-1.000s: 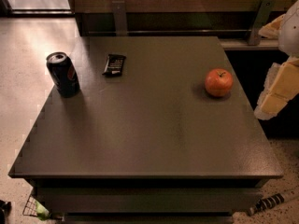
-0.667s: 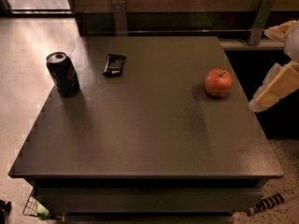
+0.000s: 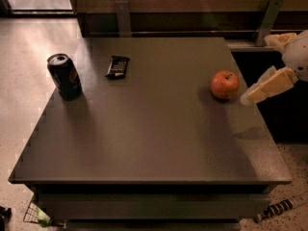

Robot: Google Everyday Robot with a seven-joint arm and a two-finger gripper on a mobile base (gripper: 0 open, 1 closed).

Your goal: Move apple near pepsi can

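Observation:
The apple, red-orange with a short dark stem, sits on the right side of the dark table. The pepsi can, dark with a silver top and a red-and-blue logo, stands upright near the table's far left edge. My gripper comes in from the right edge of the camera view, just right of the apple and not touching it. Its cream fingers are spread apart and hold nothing. The lower fingertip is a short way from the apple.
A flat black wrapped snack bar lies on the table to the right of the can. A low rail with metal posts runs behind the table. A striped object lies on the floor at lower right.
My gripper has moved left from the right edge toward the apple, its lower finger now reaching over the table's right edge. The apple, can and snack bar have not moved.

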